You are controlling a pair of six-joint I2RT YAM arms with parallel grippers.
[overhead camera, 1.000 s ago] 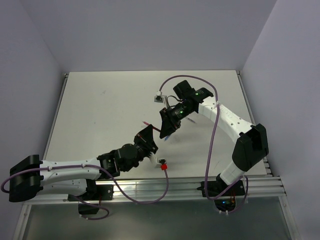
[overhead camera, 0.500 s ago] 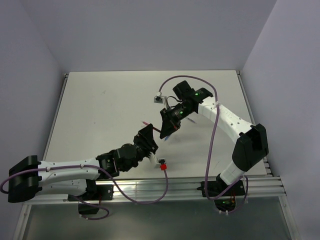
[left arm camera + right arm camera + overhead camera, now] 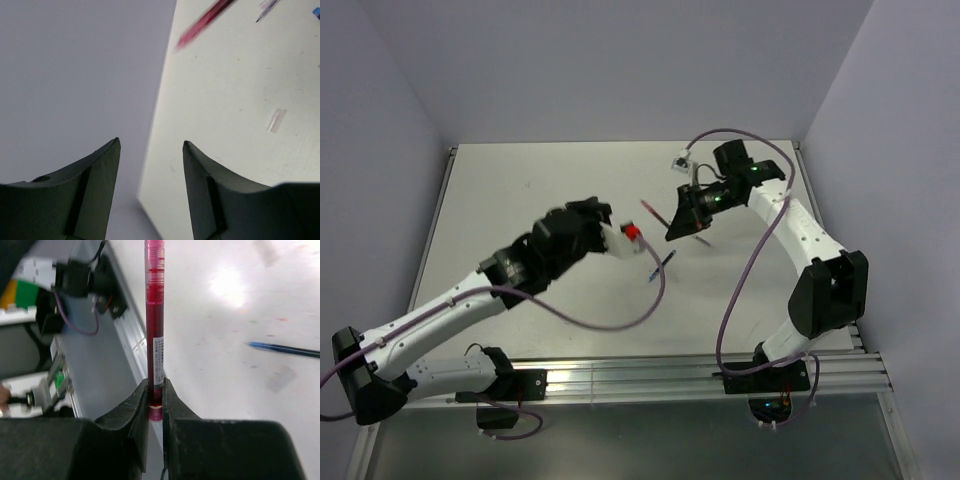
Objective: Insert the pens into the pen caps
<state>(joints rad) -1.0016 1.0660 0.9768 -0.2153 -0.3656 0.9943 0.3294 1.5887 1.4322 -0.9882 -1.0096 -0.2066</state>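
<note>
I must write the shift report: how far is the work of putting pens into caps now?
Done: nothing surely; whether the red pen wears a cap is unclear. In hand: the right gripper clamps it; the left gripper is open, empty. Remaining: the blue pen and a loose cap lie on the table.

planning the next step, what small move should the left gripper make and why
Probably lower the left gripper onto the clear cap lying on the table and grasp it: it is open and empty, while the right gripper clamps the red pen, which needs a cap held for it.
</note>
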